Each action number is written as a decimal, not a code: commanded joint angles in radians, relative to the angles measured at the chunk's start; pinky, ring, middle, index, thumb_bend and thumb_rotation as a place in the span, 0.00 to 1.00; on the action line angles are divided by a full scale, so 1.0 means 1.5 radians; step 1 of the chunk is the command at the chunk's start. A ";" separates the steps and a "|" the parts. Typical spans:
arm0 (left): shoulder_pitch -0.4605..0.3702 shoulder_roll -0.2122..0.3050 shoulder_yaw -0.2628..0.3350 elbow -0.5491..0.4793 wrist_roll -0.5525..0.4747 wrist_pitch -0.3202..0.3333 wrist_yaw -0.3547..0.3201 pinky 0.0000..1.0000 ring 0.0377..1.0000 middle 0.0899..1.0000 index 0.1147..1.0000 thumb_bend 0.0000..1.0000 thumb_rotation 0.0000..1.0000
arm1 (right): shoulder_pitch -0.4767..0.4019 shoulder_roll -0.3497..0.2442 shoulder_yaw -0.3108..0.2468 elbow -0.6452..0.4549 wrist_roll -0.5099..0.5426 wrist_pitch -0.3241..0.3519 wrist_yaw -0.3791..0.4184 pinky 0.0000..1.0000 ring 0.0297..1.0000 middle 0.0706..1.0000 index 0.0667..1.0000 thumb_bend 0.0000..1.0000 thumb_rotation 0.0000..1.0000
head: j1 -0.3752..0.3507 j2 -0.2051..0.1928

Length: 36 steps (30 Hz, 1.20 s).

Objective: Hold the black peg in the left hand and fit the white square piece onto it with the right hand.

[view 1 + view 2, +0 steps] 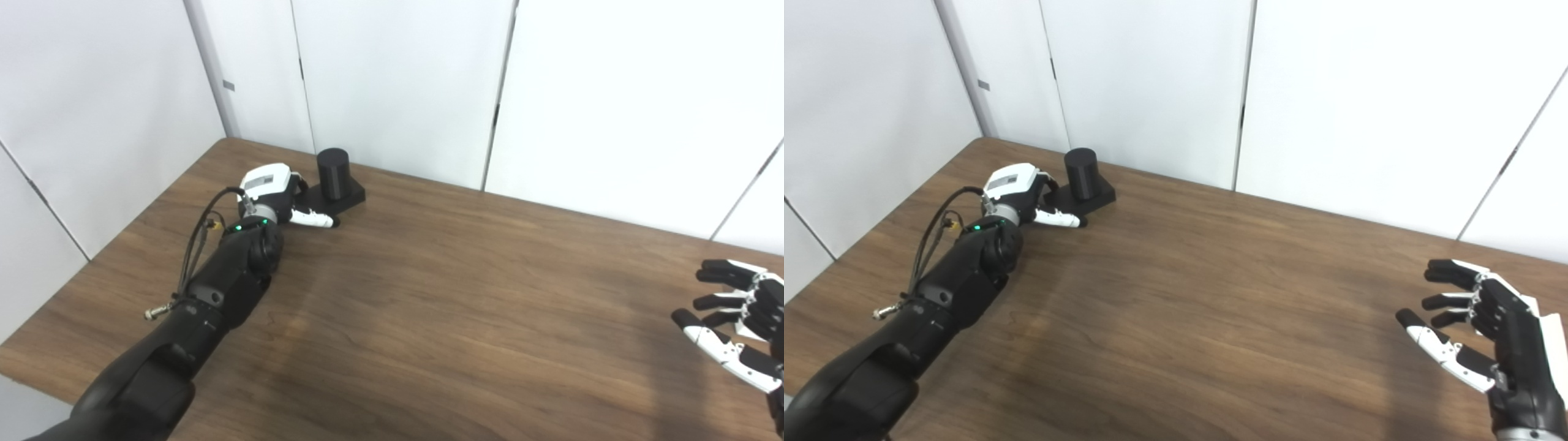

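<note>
The black peg (334,173) is a short upright cylinder on a flat black square base (343,197), standing near the table's far left edge. My left hand (275,196) is at the base's left side. Its thumb (312,218) lies along the base's front and its fingers reach behind it, mostly hidden, so I cannot tell whether it grips. My right hand (1482,331) hovers over the table's right side, far from the peg, open and empty with its fingers spread. I see a white piece partly hidden behind the right hand's fingers.
The brown wooden table (459,306) fills the view. White wall panels (398,79) stand close behind the peg and along the left edge. Cables (199,239) loop off my left forearm.
</note>
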 commanded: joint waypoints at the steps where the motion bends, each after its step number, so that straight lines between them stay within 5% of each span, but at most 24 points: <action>1: -0.044 0.011 0.001 -0.002 0.002 -0.005 0.013 0.76 0.95 0.94 0.74 0.96 0.57 | -0.015 -0.001 -0.006 -0.034 0.005 -0.005 -0.002 0.43 0.55 0.65 0.64 0.44 0.00 | 0.000 0.001; 16: -0.082 0.017 -0.029 0.039 -0.015 -0.020 -0.016 0.67 0.87 0.85 0.64 0.77 0.38 | -0.013 -0.011 -0.008 -0.039 0.004 -0.005 0.001 0.44 0.54 0.65 0.63 0.44 0.00 | -0.006 0.004; 36: -0.114 0.025 -0.053 0.059 -0.017 -0.027 -0.045 0.63 0.78 0.75 0.55 0.72 0.24 | -0.008 -0.016 -0.010 -0.042 0.006 -0.010 0.000 0.45 0.55 0.66 0.62 0.42 0.00 | -0.008 0.011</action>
